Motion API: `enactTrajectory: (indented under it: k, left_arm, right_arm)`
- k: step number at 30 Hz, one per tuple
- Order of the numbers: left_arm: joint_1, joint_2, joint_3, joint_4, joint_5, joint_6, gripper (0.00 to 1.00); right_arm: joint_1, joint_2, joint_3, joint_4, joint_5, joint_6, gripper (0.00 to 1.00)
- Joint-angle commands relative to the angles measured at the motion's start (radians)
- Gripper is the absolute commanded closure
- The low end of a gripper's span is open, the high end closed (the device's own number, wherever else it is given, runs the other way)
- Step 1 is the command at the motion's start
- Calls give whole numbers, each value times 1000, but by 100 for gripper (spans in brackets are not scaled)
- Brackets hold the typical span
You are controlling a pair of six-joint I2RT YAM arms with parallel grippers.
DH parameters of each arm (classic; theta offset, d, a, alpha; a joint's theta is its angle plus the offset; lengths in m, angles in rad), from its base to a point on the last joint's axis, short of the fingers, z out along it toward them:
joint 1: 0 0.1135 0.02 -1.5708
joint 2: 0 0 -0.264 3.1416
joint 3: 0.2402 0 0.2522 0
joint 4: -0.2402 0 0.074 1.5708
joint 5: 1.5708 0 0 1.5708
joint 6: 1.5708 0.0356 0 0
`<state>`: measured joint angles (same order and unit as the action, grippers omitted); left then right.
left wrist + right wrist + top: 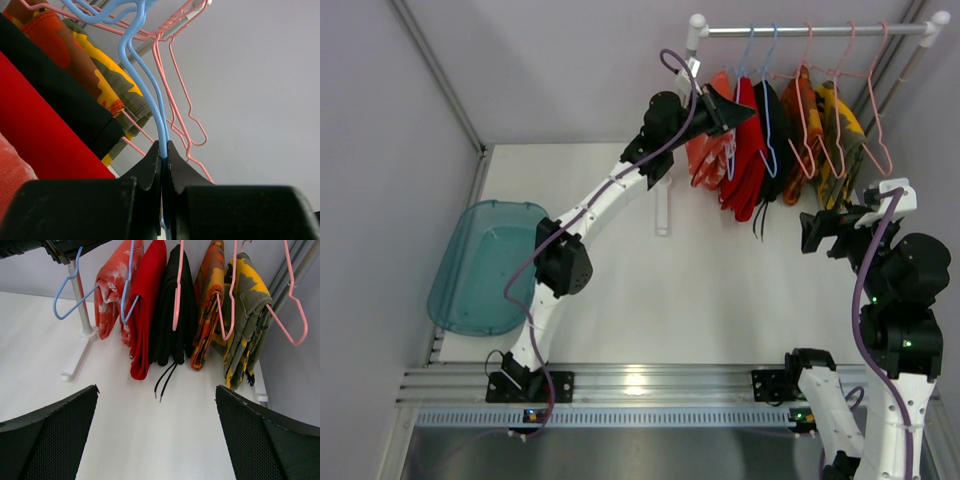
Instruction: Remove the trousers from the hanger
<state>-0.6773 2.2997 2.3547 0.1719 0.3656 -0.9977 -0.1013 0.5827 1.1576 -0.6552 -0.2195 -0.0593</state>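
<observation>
1. Left gripper (163,150): jaws pressed together, pinching the thin wire of a blue hanger (144,85), up near the left end of the rail (810,30).
2. Right gripper (156,388): jaws spread wide, holding nothing, touching nothing, well apart from the hanging row and facing it from over the table (150,440).
3. Blotched orange-red trousers (110,290) and plain red trousers (145,305): side by side at the left end of the row, draped in folds. Next to them a black garment (172,315), then two camouflage garments (227,315) on pink hangers (295,315).
4. From above, upper part of the blotched pair covered by the left gripper. In the left wrist view, only a corner of that pair at the lower left, and the hanger hooks cut off at the top edge.
5. Not possible to tell which pair hangs on the pinched hanger.
6. Long axis of both trousers vertical: fold at the top, loose ends pointing down toward the table, the red pair reaching lower than the blotched one.
</observation>
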Motion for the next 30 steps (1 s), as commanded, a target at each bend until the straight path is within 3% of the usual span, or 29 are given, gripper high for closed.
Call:
enactTrajectory:
  k: [1, 23, 27, 30]
  left_arm:
    - [-11, -123, 81, 233, 26, 151, 100]
    - [-8, -197, 89, 367, -14, 263, 100]
    - [-8, -238, 75, 330, 7, 236, 100]
    - [-10, -308, -20, 318, 30, 176, 100]
  right_arm:
    - [-17, -1, -10, 11, -18, -7, 1]
    - [-17, -3, -24, 31, -35, -4, 0]
    - [-17, 2, -19, 42, -49, 4, 0]
    - [-17, 3, -15, 58, -46, 32, 1]
